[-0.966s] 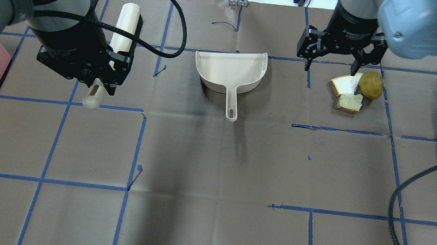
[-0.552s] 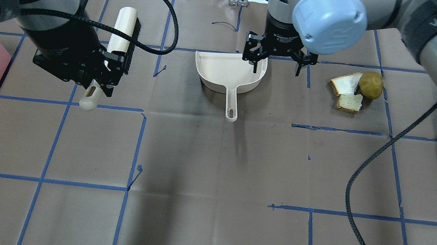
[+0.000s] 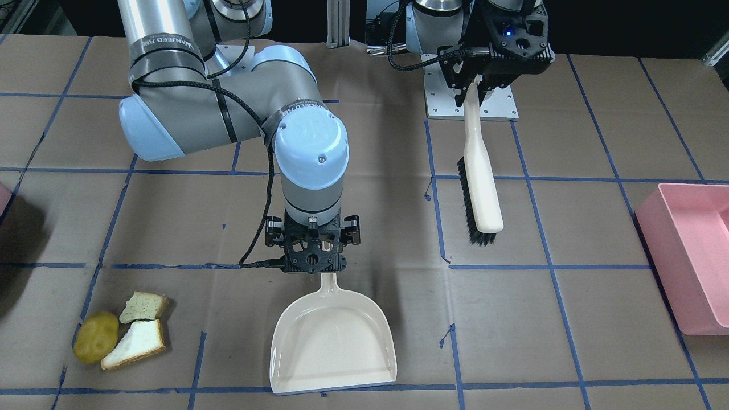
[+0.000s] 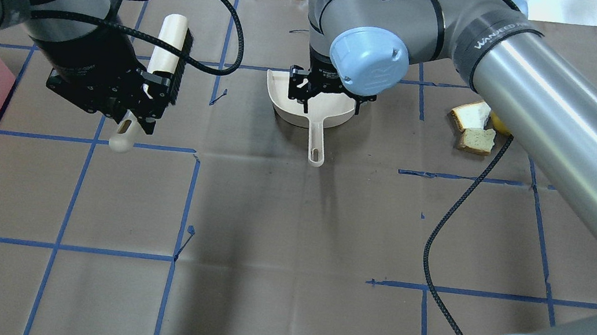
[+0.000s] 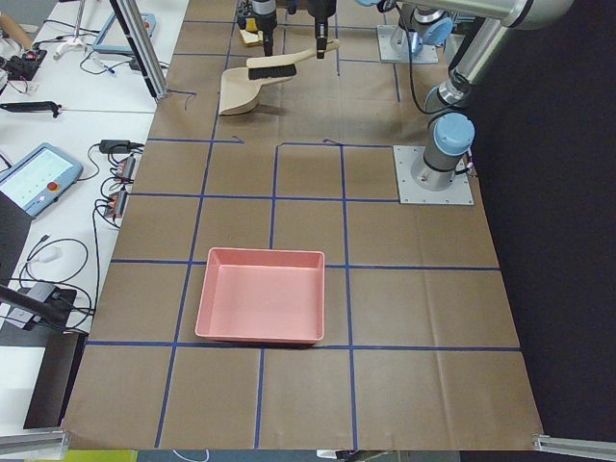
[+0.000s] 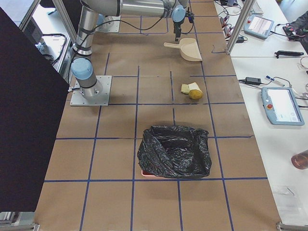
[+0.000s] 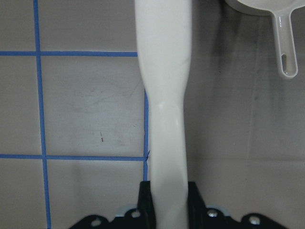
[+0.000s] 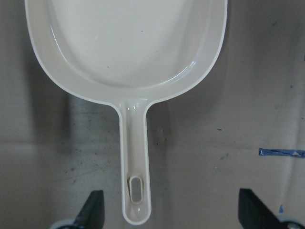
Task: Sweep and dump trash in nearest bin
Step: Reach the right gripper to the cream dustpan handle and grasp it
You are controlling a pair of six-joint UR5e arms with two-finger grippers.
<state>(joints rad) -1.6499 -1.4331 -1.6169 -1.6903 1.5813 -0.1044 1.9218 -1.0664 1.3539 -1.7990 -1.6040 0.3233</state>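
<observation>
Where the trash (image 3: 136,343) lies: a potato-like lump (image 3: 95,344) and two bread slices (image 3: 145,306) clustered on the paper, unswept, well apart from both sets of jaws, out past the right gripper's side.
Lump: rounded, so a hard brush stroke would likely roll it away instead of into the pan.
Bin (image 3: 3,196): a pink corner under a black bag (image 6: 174,151), beyond the trash from the right jaws.
Dustpan (image 3: 333,347): flat on the table and empty, with its handle end well below the right jaws.
Right gripper (image 8: 172,212): spread wide, holding nothing. The handle sits nearer one finger, so closing once lowered may shove it sideways and swing the pan, or pinch only the tip.
Cable (image 4: 429,244): hangs high above the table, clear of the bread.
Left gripper (image 7: 167,210): clamped on the brush (image 3: 481,188) handle.
Pink tub (image 3: 689,256): out beyond the left jaws, far from the trash. Dumping there would miss the nearest bin.
</observation>
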